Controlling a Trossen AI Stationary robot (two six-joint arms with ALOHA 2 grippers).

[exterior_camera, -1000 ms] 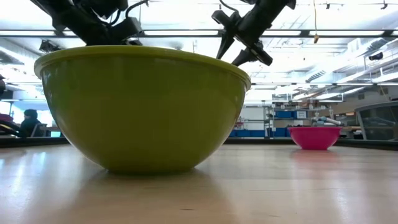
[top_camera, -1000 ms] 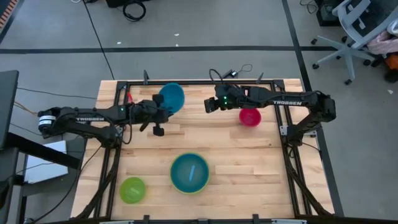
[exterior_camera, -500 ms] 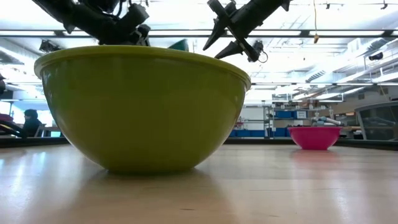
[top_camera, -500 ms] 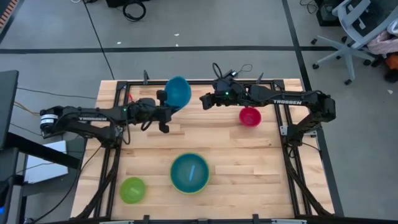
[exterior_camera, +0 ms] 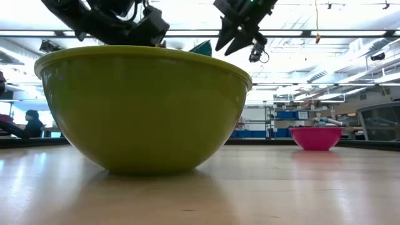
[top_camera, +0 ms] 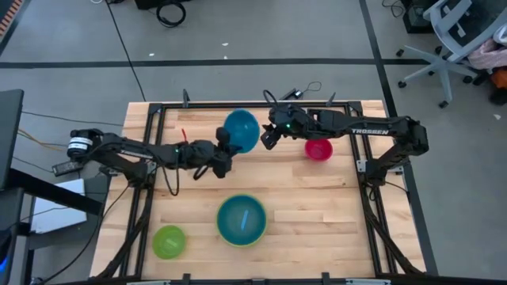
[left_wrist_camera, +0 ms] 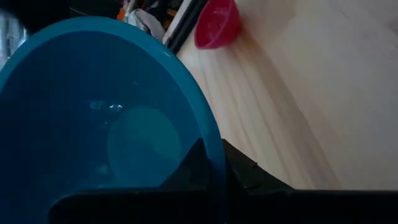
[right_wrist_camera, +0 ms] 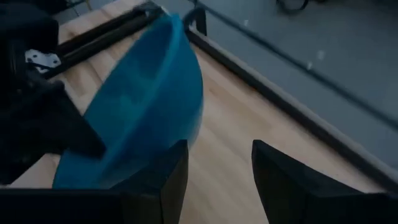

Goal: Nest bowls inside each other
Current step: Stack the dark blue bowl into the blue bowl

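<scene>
My left gripper (top_camera: 224,150) holds a teal blue bowl (top_camera: 242,131) clear of the table's far middle; only the bowl's edge (exterior_camera: 203,48) shows in the low view. My right gripper (top_camera: 268,136) stands open just right of the bowl, its fingers near the outer wall (right_wrist_camera: 149,106) with no touch showing. A small magenta bowl (top_camera: 318,149) rests on its base at the far right. A light blue bowl (top_camera: 242,218) sits inside the large lime green bowl (exterior_camera: 144,106) at the near middle. A small lime green bowl (top_camera: 169,241) stands at the near left. My left gripper pinches the teal bowl's rim (left_wrist_camera: 214,155) on the side toward the table's left. One finger (left_wrist_camera: 193,168) is inside the bowl and one outside. The fingers come nearly level from the table's left. The bowl is lifted clear and tilted, its opening facing up and toward the gripper.
A black metal frame (top_camera: 158,111) runs along the table's left, far and right edges. Bare wood (top_camera: 309,198) lies between the magenta bowl and the nested pair.
My left gripper has gone toward the table's right with the teal bowl and rolled, tipping the bowl, which has stayed clear of the table. My right gripper has rolled about its own line and risen a little beside the bowl, staying open.
</scene>
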